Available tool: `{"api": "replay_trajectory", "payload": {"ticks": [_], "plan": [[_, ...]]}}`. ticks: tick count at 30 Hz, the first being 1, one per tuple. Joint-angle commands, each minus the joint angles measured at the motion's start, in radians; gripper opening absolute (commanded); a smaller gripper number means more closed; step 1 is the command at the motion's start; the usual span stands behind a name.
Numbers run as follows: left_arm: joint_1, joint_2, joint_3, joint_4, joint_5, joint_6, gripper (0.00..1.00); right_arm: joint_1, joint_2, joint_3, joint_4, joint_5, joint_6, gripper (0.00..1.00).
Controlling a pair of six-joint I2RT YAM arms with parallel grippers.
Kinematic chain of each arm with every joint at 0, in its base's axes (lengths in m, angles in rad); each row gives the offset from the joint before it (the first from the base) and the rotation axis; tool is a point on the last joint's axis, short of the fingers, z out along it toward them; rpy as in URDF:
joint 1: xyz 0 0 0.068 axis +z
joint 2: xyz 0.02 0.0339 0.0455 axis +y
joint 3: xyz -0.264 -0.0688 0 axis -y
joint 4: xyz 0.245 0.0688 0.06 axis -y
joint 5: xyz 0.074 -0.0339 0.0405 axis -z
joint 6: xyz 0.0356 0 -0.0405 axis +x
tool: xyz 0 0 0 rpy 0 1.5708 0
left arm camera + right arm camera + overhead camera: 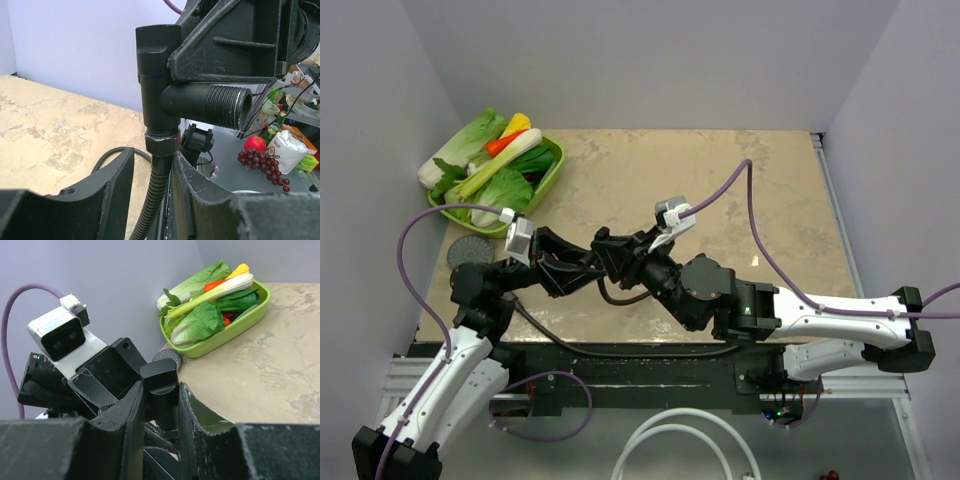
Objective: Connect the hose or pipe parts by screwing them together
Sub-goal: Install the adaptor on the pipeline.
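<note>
**Right gripper clamps the T-fitting; left jaws loose around the hose below it**

The beige marbled table [720,190] lies under the black T-shaped fitting [156,75], which is held up above the table's near-left part. The right arm [830,320] reaches the fitting from the right and the left arm [450,370] from the left, so the two meet at it. The green tray [556,172] of vegetables sits well beyond the fitting, off to the far left.

The dark-brown hose [150,210] hangs straight down from the fitting's underside. In the top view it curls just below the fitting and trails away along the near edge of the table.

The right gripper [161,400] is closed on the fitting, with a finger pressed against each side of its upright body. The fitting's threaded side branch [227,105] juts out free.

The left gripper [152,167] sits just beneath the fitting with its jaws parted astride the hose. One finger is right at the hose and a clear gap shows at the other, so nothing is clamped.

The grey shower-head disc [470,250] lies flat on the table, well apart from the fitting on its left.

The hose's end nut [161,142] sits against the fitting's lower end. How far it is threaded on cannot be told.
</note>
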Motion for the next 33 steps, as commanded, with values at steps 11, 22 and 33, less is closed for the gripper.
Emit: {"api": "replay_trajectory", "payload": {"ticks": [11,22,33], "plan": [[-0.003,-0.009,0.0,0.142,-0.057,-0.1,0.36,0.001,-0.022,0.0,0.102,-0.014,0.022,0.0],[-0.003,-0.029,-0.009,0.144,-0.065,-0.112,0.0,0.001,0.001,0.004,0.095,-0.041,0.044,0.0],[0.0,-0.046,-0.027,0.167,-0.085,-0.132,0.0,0.001,0.001,0.004,0.036,-0.037,0.075,0.38]]}}
